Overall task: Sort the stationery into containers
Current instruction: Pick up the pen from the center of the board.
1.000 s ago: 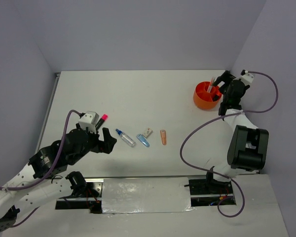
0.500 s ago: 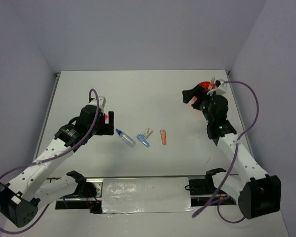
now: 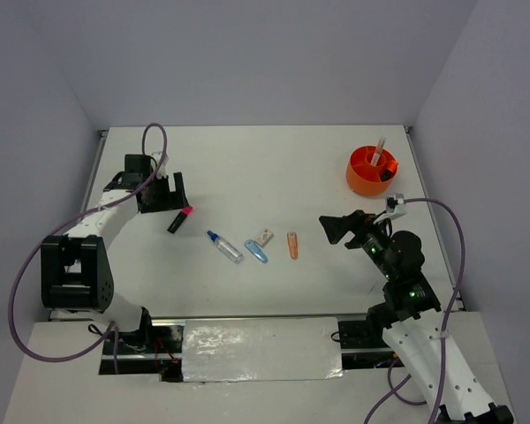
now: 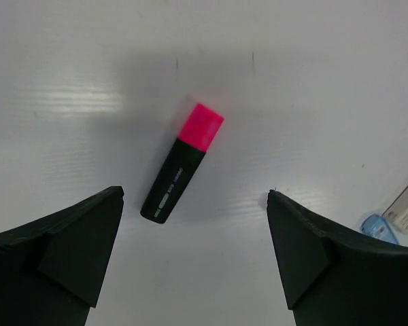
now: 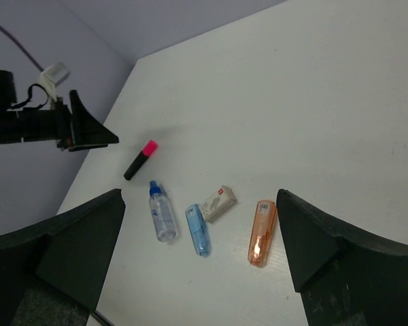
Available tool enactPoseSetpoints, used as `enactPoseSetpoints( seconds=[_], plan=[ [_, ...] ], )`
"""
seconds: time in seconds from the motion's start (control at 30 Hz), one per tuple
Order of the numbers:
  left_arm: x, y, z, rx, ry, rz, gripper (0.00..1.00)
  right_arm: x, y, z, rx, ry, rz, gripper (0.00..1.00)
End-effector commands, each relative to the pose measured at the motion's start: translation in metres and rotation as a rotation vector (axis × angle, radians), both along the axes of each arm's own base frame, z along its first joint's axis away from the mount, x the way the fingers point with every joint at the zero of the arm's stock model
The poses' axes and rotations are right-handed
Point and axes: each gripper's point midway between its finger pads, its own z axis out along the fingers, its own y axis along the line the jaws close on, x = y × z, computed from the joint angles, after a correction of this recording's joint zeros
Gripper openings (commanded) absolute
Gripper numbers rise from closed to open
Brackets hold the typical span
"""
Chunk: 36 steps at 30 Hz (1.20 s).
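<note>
**Q:** What is the tub holding?

**A:** I'm seeing the tub (image 3: 360, 184) sitting at the upper right of the top view, close to the wall corner. A pale stick (image 3: 380, 148) is poking up out of it and leaning toward the far rim. Something dark (image 3: 385, 174) is lying on its right side. I can't tell which compartment either one is in.

**Q:** And outside it?

**A:** Five pieces are lying in a loose row across the middle of the table (image 3: 274, 168), well apart from the tub. Going left to right, I'm reading a pink-capped highlighter (image 3: 180, 219), a tube (image 3: 223, 246), a clip (image 3: 256, 252), a block (image 3: 264, 237) just beside the clip, and a peach piece (image 3: 292, 245).

**Q:** Where are the arms sitting?

**A:** The left gripper (image 3: 161, 193) is hovering just up and left of the highlighter, its fingers spread wide and gripping nothing. On its wrist view the highlighter is lying between them, cap pointing to the upper right. The right gripper (image 3: 336, 226) is hanging just right of the peach piece, facing the row. It is also splayed wide and carrying nothing, and it is sitting lower in the frame than the tub.
</note>
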Motion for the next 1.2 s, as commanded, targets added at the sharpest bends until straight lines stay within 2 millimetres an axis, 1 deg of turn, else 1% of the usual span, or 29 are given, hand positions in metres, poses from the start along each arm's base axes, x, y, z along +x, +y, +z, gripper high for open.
enactPoseSetpoints(
  seconds=[0.0,0.03,0.07,0.1,0.13,0.17,0.2,0.23,0.3,0.33,0.37,0.5,0.53,0.6,0.63,0.67,0.7,0.73,0.77,0.8,0.83,0.87,0.9,0.93,0.97,1.07,1.1,1.13,1.17],
  plan=[
    [-0.009,-0.013,-0.022,-0.013,0.039,-0.078,0.99,-0.018,0.006,-0.016,-0.066,0.046,0.082,1.0],
    [-0.012,-0.009,-0.036,0.008,0.077,-0.066,0.99,-0.021,0.008,-0.017,-0.069,0.048,0.096,1.0],
    [-0.013,-0.009,-0.041,0.014,0.092,-0.069,0.99,-0.024,0.008,-0.018,-0.076,0.054,0.105,1.0],
    [-0.015,-0.012,-0.046,0.022,0.106,-0.082,0.99,-0.026,0.007,-0.015,-0.079,0.041,0.105,1.0],
    [-0.02,-0.008,-0.055,0.055,0.127,-0.072,0.99,-0.027,0.006,-0.014,-0.079,0.036,0.104,1.0],
    [-0.022,-0.008,-0.059,0.076,0.135,-0.071,0.99,-0.029,0.006,-0.015,-0.084,0.038,0.106,1.0],
    [-0.025,-0.007,-0.064,0.099,0.148,-0.069,0.99,-0.031,0.005,-0.009,-0.09,0.018,0.104,1.0],
    [-0.028,-0.003,-0.071,0.148,0.174,-0.062,0.99,-0.033,0.004,-0.011,-0.097,0.026,0.102,1.0],
    [-0.028,-0.001,-0.078,0.166,0.197,-0.057,0.99,-0.035,0.001,-0.004,-0.109,0.004,0.095,1.0],
    [-0.028,0.004,-0.08,0.193,0.202,-0.037,0.99,-0.036,-0.001,-0.005,-0.114,0.007,0.089,1.0],
    [-0.028,0.007,-0.083,0.201,0.211,-0.029,0.99,-0.038,-0.002,0.0,-0.118,-0.01,0.089,1.0],
    [-0.028,0.013,-0.096,0.233,0.258,-0.013,0.98,-0.042,-0.005,-0.001,-0.123,-0.015,0.079,1.0],
    [-0.03,0.012,-0.104,0.232,0.282,-0.023,0.97,-0.043,-0.005,-0.001,-0.123,-0.016,0.082,1.0],
    [-0.031,0.008,-0.109,0.215,0.307,-0.035,0.88,-0.045,-0.004,-0.003,-0.119,-0.014,0.086,1.0],
    [-0.034,0.007,-0.115,0.213,0.329,-0.035,0.8,-0.045,-0.004,-0.005,-0.118,-0.01,0.086,1.0],
    [-0.035,0.008,-0.115,0.223,0.339,-0.029,0.53,-0.045,-0.004,-0.006,-0.11,-0.007,0.085,1.0],
    [-0.035,0.005,-0.116,0.229,0.342,-0.03,0.43,-0.045,-0.003,-0.006,-0.105,-0.005,0.086,1.0],
    [-0.035,0.004,-0.114,0.236,0.336,-0.036,0.38,-0.045,-0.003,-0.005,-0.101,-0.011,0.087,1.0],
    [-0.035,0.003,-0.114,0.241,0.333,-0.043,0.35,-0.045,-0.003,-0.005,-0.093,-0.009,0.086,1.0],
    [-0.037,0.002,-0.113,0.253,0.33,-0.047,0.3,-0.045,-0.003,-0.005,-0.091,-0.008,0.086,1.0],
    [-0.037,0.001,-0.113,0.255,0.33,-0.046,0.23,-0.045,-0.002,-0.005,-0.089,-0.007,0.088,1.0],
    [-0.038,0.001,-0.112,0.254,0.333,-0.051,0.11,-0.045,-0.002,-0.006,-0.085,-0.004,0.089,1.0],
    [-0.036,0.0,-0.109,0.248,0.327,-0.053,0.03,-0.045,-0.001,-0.006,-0.082,-0.002,0.095,1.0],
    [-0.035,0.0,-0.105,0.25,0.321,-0.048,0.0,-0.044,0.0,-0.009,-0.08,0.004,0.098,1.0],
    [-0.032,0.0,-0.099,0.245,0.305,-0.035,0.0,-0.044,0.002,-0.01,-0.079,0.005,0.107,1.0],
    [-0.02,-0.006,-0.058,0.217,0.184,-0.028,0.0,-0.04,0.008,-0.016,-0.069,0.027,0.134,1.0],
    [-0.015,-0.008,-0.026,0.201,0.086,-0.022,0.0,-0.039,0.01,-0.018,-0.064,0.04,0.138,1.0],
    [-0.014,-0.029,-0.008,0.163,0.023,-0.044,0.0,-0.036,0.01,-0.02,-0.061,0.058,0.136,1.0],
    [-0.019,-0.057,0.009,0.162,-0.035,-0.117,0.0,-0.034,0.011,-0.017,-0.043,0.063,0.129,1.0]
  ],
)
